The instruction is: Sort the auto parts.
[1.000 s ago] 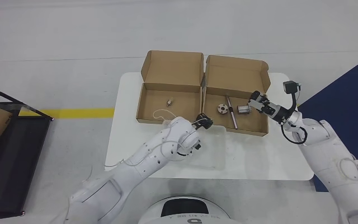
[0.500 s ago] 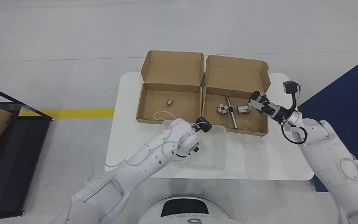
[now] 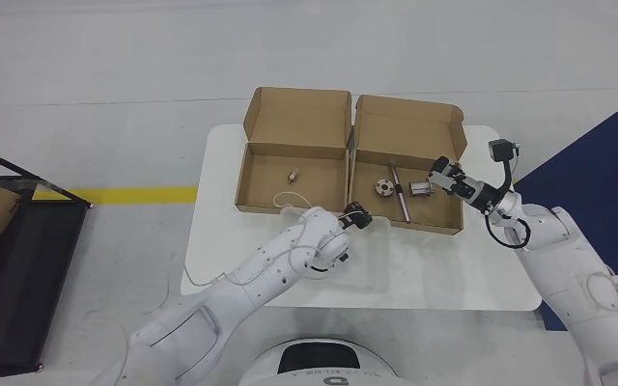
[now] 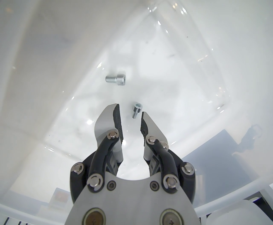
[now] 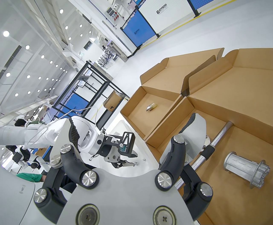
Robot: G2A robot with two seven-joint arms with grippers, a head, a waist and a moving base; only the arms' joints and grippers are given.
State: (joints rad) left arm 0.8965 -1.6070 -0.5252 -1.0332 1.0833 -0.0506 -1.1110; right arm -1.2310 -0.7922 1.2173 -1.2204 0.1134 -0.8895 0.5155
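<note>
Item: small bolt, loose in the clear tray on the tabletop; pick pending.
Left hand part-open, empty, tips flanking the bolt. Best handling: lower squarely, centre, close across the shank, clear of the second bolt nearby.

Not much print here — a logo line on the white wall panel, the same in dark letters on a blue panel, plus small letters on the grey wrist cover.
</note>
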